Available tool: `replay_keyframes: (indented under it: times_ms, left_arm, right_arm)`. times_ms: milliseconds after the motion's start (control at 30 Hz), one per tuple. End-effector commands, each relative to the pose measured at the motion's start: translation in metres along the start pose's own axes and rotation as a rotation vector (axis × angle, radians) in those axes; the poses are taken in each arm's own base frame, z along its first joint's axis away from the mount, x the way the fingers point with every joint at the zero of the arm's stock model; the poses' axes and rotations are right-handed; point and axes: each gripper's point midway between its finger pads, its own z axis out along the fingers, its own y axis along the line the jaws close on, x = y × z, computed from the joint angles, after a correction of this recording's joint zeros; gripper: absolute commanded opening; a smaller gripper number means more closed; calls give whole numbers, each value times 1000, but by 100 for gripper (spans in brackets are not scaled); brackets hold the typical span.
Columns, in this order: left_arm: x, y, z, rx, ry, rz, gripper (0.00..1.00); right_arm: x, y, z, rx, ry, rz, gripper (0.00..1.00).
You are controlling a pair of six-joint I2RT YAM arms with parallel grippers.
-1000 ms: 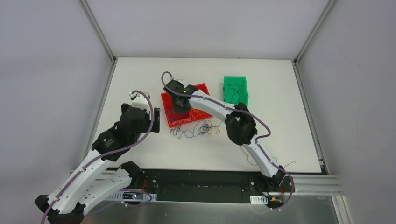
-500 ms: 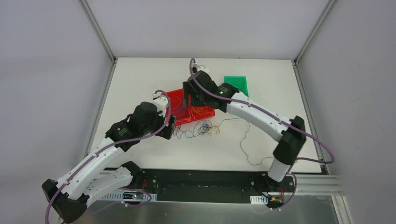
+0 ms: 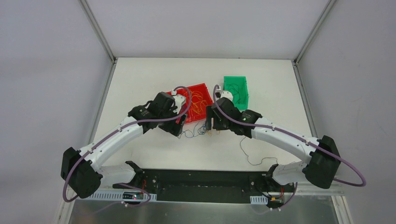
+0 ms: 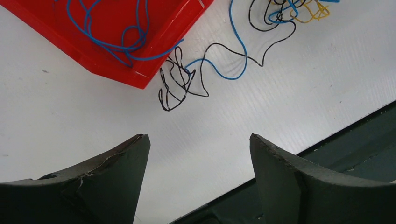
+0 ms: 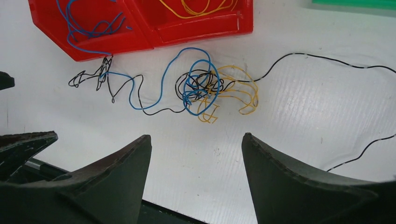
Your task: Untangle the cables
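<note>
- The left arm [image 3: 116,136] reaches from the near-left corner toward the middle, with its wrist over the near-left corner of the red tray [image 3: 198,85].
- The left pincer [image 4: 198,140] hangs spread wide over the table [image 3: 140,79] and holds nothing.
- The right arm [image 3: 280,135] bends at an elbow near the right edge and reaches left.
- The right pincer [image 5: 196,137] is also spread and empty.
- The cables [image 5: 201,88] lie in a blue, black and yellow tangle on the table just near of the tray, between both pincers.
- Blue strands lie in the tray's left compartment and yellow ones in its right.
- A long black wire [image 5: 301,54] trails right from the tangle.
</note>
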Motion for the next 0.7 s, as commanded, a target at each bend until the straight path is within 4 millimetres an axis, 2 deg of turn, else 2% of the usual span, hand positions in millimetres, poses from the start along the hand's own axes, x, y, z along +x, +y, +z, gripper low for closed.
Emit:
replay_keyframes:
  times_ms: [0,167,400,500,567,667]
  left_arm:
    - [-14,1,3,-1,28,36,80]
    - [-8,4,22,-10,109,72,65]
    - [3,11,48,-49,206,79,60]
    - [4,13,58,-65,240,73,54]
    - [4,14,62,-73,251,69,44]
    - [6,20,66,-110,267,68,23]
  right_arm:
    - [-27,12,-15,-77,-125,72,74]
    - [-31,7,-24,-94,-162,87,74]
    - [-30,-3,-43,-134,-207,128,75]
    - [-24,-3,-46,-171,-207,130,76]
    - [-20,-5,-45,-172,-201,132,76]
    - [-16,-9,-45,-170,-197,138,76]
